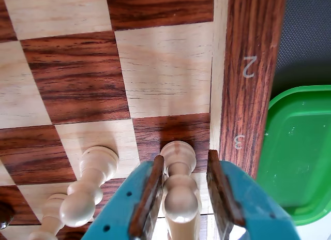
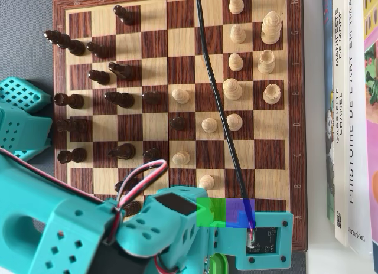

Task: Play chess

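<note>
Hand: my hand (image 1: 181, 198) straddles a light pawn (image 1: 178, 183) in the wrist view, one finger (image 1: 147, 198) on each side. The near finger looks close to or touching it; the far one shows a slim gap. I judge it narrow and closed, grip not confirmed.
Pawn location: it stands on a dark square in the edge column of the chessboard (image 1: 77, 74), beside the border (image 1: 248, 85) bearing the numerals 2 and 3.
Neighbour: a second light pawn (image 1: 88, 188) stands just beside the near finger, one square over.
Overhead view: my arm (image 2: 177, 227) covers that corner of the board, so only the neighbouring pawn can be checked there.
Risk 1: uneven contact. If one finger presses harder, the pawn may tip or slide off its square centre.
Risk 2: side clearance. Any sideways drift during the lift could knock the neighbouring pawn over.
Risk 3: slip. The pawn's rounded, smooth stem offers little purchase; a loose squeeze could let it drop back onto the board.
Risk 4: off-board fall. A green lid (image 1: 300, 152) lies just past the border; a dropped pawn could roll onto it.
Risk 5: the black cable (image 2: 215, 97) crosses the board and could snag standing pieces.
</note>
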